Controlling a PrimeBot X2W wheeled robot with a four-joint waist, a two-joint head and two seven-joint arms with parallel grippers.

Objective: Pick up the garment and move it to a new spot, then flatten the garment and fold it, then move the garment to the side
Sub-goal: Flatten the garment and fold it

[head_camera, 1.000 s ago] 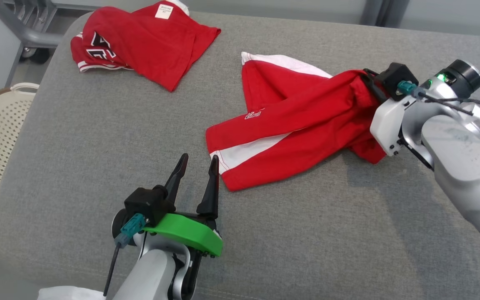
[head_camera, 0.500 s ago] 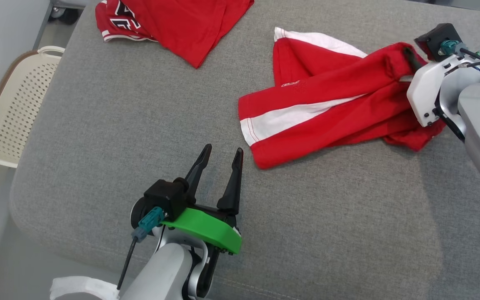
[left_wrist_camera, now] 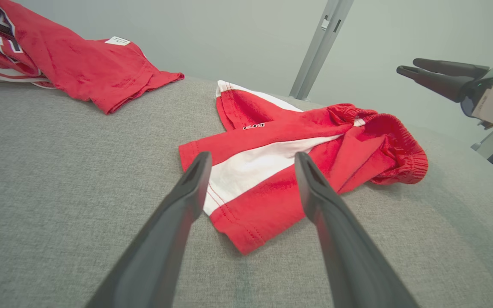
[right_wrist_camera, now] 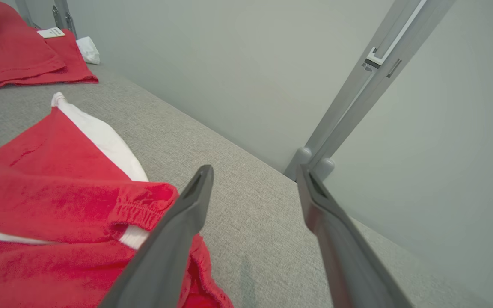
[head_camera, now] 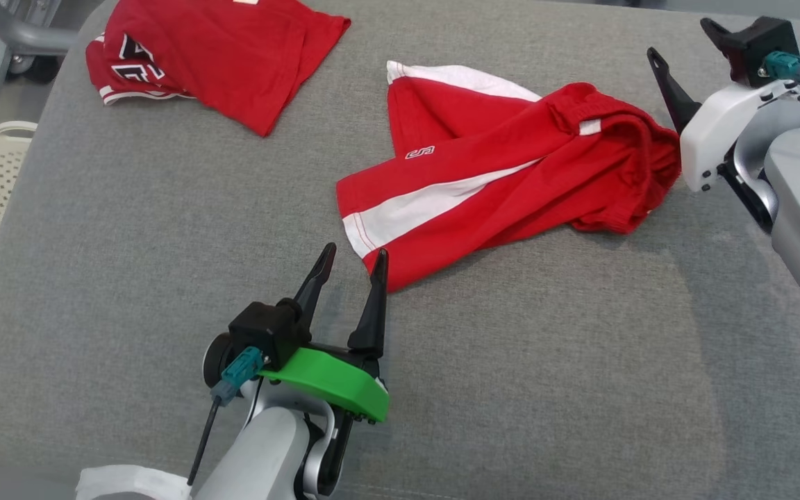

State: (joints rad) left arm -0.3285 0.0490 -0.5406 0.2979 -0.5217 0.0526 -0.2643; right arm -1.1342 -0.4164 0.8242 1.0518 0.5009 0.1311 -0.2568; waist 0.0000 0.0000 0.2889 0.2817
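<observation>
Left gripper (head_camera: 355,250) spread near shorts (head_camera: 497,167) hem; right gripper (right_wrist_camera: 254,169) spread beside waistband (right_wrist_camera: 144,207) (elastic plain in wrist view).

Left hand (head_camera: 355,250) and right hand (right_wrist_camera: 255,170), fingers wide apart

right pincer (right_wrist_camera: 255,171) opened, shorts (head_camera: 497,173) released

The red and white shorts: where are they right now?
In the head view the shorts lie on the grey cushion, right of centre, their leg hem by the left gripper and their waistband beside the right gripper.
</observation>
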